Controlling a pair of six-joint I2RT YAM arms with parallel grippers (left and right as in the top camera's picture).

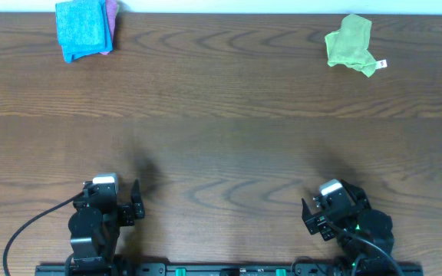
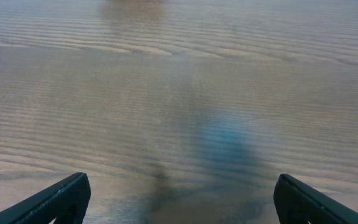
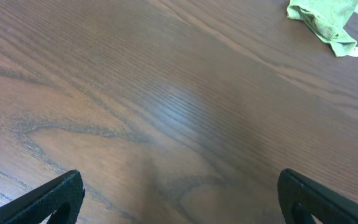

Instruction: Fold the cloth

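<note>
The lime-green cloth [image 1: 349, 44] lies crumpled at the far right of the table, its white tag [image 1: 381, 64] at its right edge. It also shows in the right wrist view [image 3: 324, 17] at the top right, far from the fingers. My left gripper [image 1: 135, 201] is open and empty near the front left edge; in the left wrist view [image 2: 180, 196] only bare table lies between its fingers. My right gripper [image 1: 307, 215] is open and empty near the front right edge, well short of the cloth; the right wrist view [image 3: 179, 196] shows bare wood between its fingers.
A bright blue cloth [image 1: 80, 29] lies folded at the far left corner on top of a pink cloth [image 1: 112, 18]. The brown wooden table [image 1: 221, 138] spans the whole view. A black cable [image 1: 29, 226] runs from the left arm.
</note>
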